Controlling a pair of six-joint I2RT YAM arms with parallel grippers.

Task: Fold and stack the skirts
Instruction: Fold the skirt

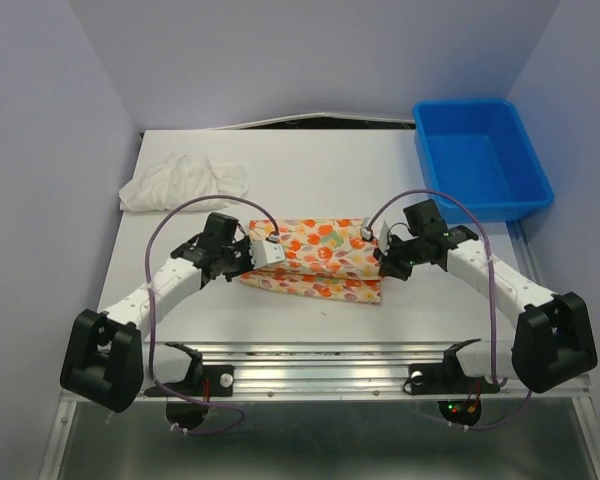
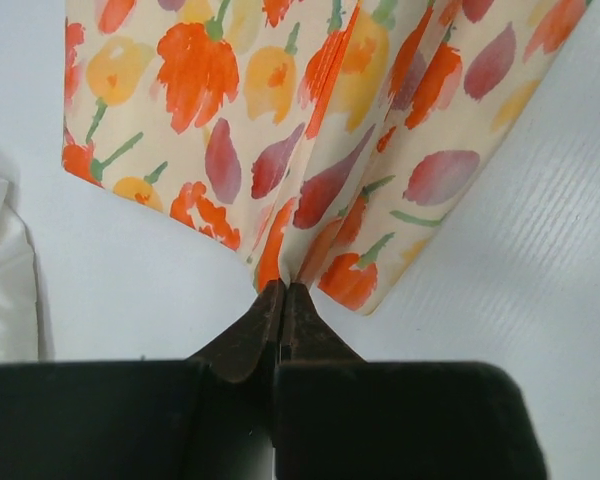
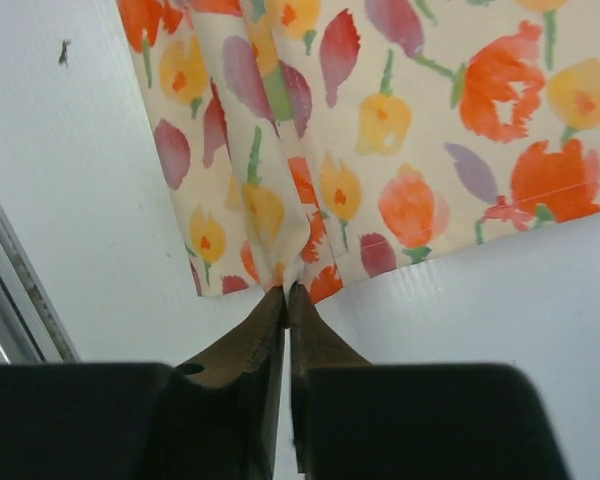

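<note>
At both tips, L gripper (image 2: pixel 283 297) & R gripper (image 3: pixel 287 297), shut tight, pinch print skirt (image 1: pixel 320 247) edges; best keep it taut betw. them, lower evenly.

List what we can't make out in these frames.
Top view: the left tool and right tool tips, hidden under their wrist housings.
Wrist views: how many layers of the printed skirt each shut tool pinches; the folds bunch at the tips.
Left wrist view: white skirt, cut off by the left edge.
Right wrist view: dark speck on the table, too small to identify.
</note>
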